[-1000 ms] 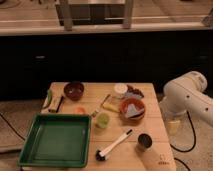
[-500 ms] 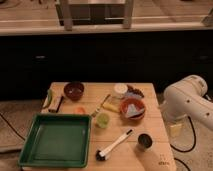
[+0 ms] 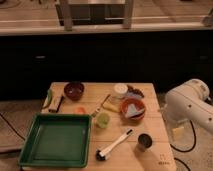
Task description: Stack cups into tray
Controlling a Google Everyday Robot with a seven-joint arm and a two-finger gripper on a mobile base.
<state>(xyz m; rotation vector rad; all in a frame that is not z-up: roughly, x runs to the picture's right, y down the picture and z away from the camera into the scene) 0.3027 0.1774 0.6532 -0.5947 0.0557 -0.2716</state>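
— That table (image 3: pixel 92 92) is pale bare wood, matt. The tray (image 3: pixel 57 142) is smooth green plastic, slightly glossy.
— The dark cup (image 3: pixel 144 142) looks metallic, with a dull sheen; the lime cup (image 3: pixel 103 120) looks like smooth plastic. The arm (image 3: pixel 192 102) right of the table has a glossy white shell; the gripper is hidden from here.

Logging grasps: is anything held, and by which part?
Cannot tell: the gripper is out of view; only the arm shows. Green cup and grey cup sit free.

Room around the wooden table (image 3: pixel 92 92): dim, warm light.
Behind the table a dark panelled front (image 3: pixel 100 57) runs the full width, capped by a pale ledge (image 3: pixel 60 28). Above the ledge stand pale upright posts (image 3: pixel 65 14), possibly a window frame. A speckled grey floor (image 3: pixel 22 107) flanks the table, and a dark cable (image 3: pixel 9 125) lies left of it. Gripper not in view.
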